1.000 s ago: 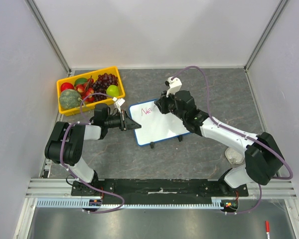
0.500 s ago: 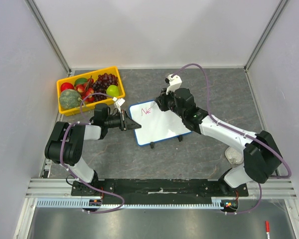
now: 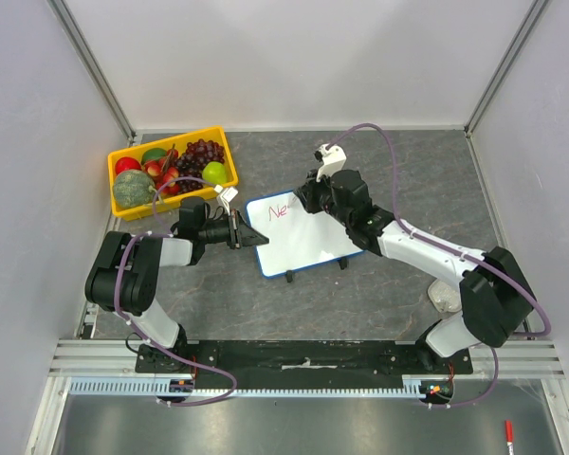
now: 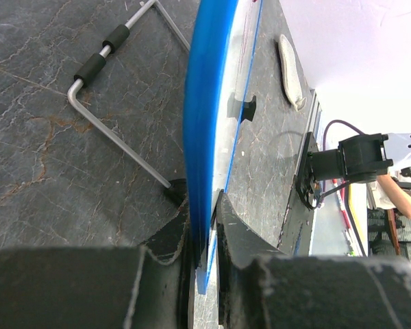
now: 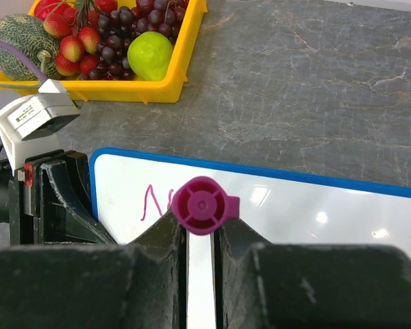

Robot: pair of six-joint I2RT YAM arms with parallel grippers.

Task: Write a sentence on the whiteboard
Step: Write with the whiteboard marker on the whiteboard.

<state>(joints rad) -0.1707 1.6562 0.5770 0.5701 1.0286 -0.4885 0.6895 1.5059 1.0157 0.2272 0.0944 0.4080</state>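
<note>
The blue-framed whiteboard (image 3: 308, 242) lies tilted at mid-table on its wire stand. My left gripper (image 3: 251, 237) is shut on its left edge; in the left wrist view the blue frame (image 4: 204, 137) runs edge-on between the jaws (image 4: 205, 216). My right gripper (image 3: 306, 201) is shut on a pink marker (image 5: 203, 205), held end-on over the board's upper left. The sentence (image 3: 281, 210) is a few pink-red letters at the board's top left; in the right wrist view a pink "N" (image 5: 151, 203) shows beside the marker on the board (image 5: 315, 205).
A yellow tray (image 3: 174, 173) of fruit with a melon, grapes and a green apple stands at the back left; it also shows in the right wrist view as the yellow tray (image 5: 171, 89). A pale round object (image 3: 446, 297) lies near the right arm's base. A red marker (image 3: 507, 432) lies off the table, front right.
The right gripper with the marker has shifted slightly over the board's upper left. The left arm and the board have not moved.
</note>
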